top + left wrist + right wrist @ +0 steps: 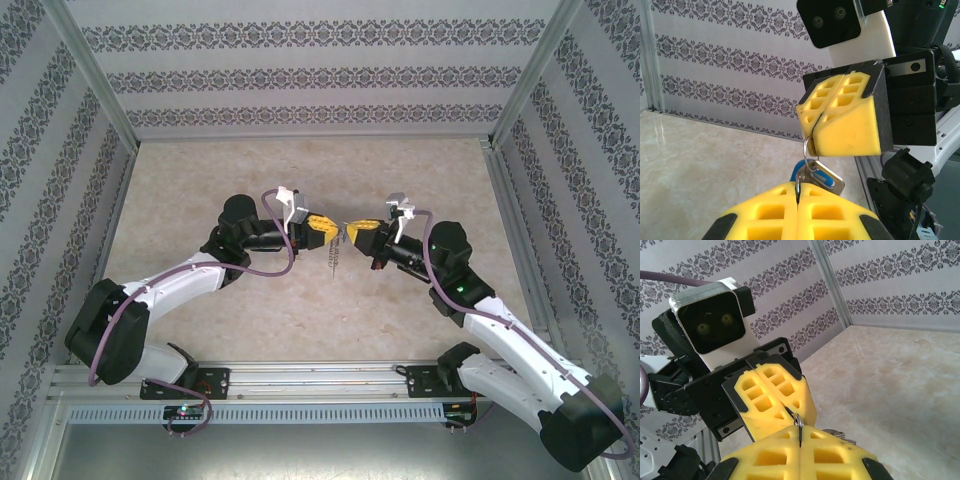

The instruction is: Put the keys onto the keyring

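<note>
Step in hand: threading, at or close to its end. Both arms meet in mid-air over the middle of the surface [200,180], tips nearly touching.

Left end effector [797,192]: closed, with a thin dark metal wire pinched in the seam between its yellow pads. Right end effector [811,135]: closed too, with a small grey loop coming out of its seam. I read both as gripping the keyring [806,145], each on a different part of it, though most of the ring is buried in the pads, so that is a judgement.

The key [820,176] sits in the gap between the two tips, just below the right pads and just above the left ones. Its blue head is up against the loop and its silver blade angles off to the side. It looks to be hanging from the ring rather than held by either pad, but I cannot tell whether the ring passes fully through the hole. In the top view something thin dangles below the meeting point, off the surface.

Next move calls for checking that the key is seated on the ring. After that one side could let go so the ring hangs free — done slowly, because a sharp pull could slip the wire out of the other grip.

Counts: one key, one keyring, two end effectors, nothing else lying on the surface that I can see.
</note>
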Controlling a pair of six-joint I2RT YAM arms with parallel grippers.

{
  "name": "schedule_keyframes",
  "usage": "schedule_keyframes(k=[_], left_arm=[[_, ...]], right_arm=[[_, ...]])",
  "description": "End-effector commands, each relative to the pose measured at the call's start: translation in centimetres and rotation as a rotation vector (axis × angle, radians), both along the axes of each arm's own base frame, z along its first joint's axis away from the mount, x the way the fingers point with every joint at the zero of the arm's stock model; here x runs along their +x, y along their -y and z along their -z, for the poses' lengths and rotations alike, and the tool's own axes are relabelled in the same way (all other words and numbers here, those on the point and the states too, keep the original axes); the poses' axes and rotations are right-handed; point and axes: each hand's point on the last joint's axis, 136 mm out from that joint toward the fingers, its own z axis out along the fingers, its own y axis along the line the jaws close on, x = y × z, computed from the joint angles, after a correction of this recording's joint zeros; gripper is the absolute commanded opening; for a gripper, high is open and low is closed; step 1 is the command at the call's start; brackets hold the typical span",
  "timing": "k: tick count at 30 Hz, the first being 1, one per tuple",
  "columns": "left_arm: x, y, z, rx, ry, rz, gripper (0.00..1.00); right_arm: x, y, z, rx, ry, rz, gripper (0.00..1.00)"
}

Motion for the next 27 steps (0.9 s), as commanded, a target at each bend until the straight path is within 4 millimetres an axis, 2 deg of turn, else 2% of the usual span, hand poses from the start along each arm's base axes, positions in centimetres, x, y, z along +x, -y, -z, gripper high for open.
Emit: schedule_keyframes(k=[1,14,27], left_arm=[[-0.5,0.6,-1.8,-0.024,0.055,0.025,0.0],[-0.5,0.8,-1.7,-0.02,0.053,0.033,0.0],[-0.7,0.9,-2.0,-0.029,0.062,0.033,0.0]], right_arm=[[-0.1,-0.3,-2.2,0.023,0.073,-0.008,0.0],[0.1,-0.6,-2.2,0.025,0.073,-0.01,0.0],[1.0,-0.1,-0.7,-0.004,0.05,0.036,0.0]])
